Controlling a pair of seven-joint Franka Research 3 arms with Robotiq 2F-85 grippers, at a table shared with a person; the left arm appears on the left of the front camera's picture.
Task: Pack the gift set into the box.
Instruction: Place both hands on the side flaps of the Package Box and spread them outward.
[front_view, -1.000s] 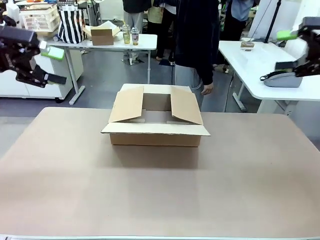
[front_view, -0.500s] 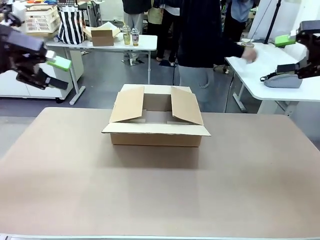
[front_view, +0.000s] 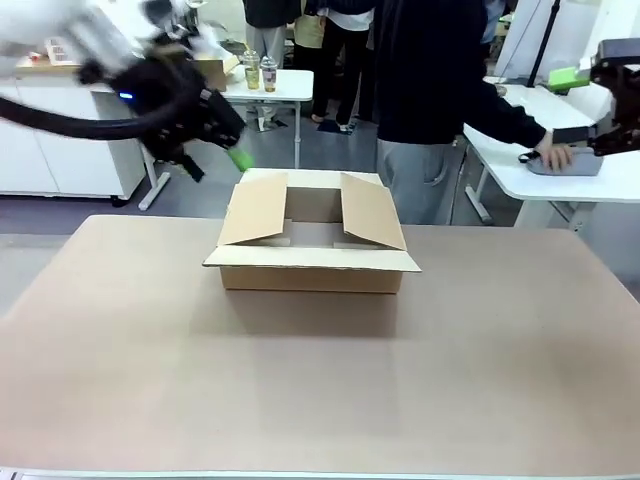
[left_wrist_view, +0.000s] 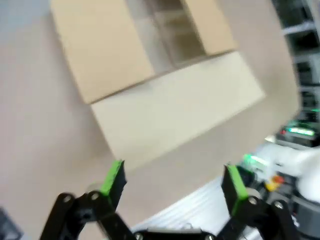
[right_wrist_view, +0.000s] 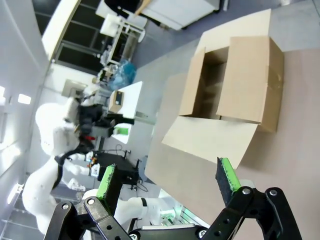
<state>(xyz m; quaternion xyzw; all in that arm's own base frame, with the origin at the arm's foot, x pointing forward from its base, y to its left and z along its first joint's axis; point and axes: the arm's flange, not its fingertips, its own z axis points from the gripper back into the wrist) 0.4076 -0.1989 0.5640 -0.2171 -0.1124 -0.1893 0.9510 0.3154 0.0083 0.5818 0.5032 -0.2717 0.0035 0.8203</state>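
L gripper (front_view: 215, 135) hangs blurry over the table's (front_view: 320, 380) far-left, just beside the box's (front_view: 312, 268) back-left corner, jaws spread wide w/ nothing in them. Box sits mid-table, flaps open, side ones tilted up. Behind it a person's hand (front_view: 553, 157) rests on the grey pouch (front_view: 565, 163) on the white side table (front_view: 520, 130). R gripper (front_view: 585, 100) up at far right, jaws wide, empty.

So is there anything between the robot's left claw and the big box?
No. In the left wrist view the open left gripper looks down at the box, with only bare table between them.
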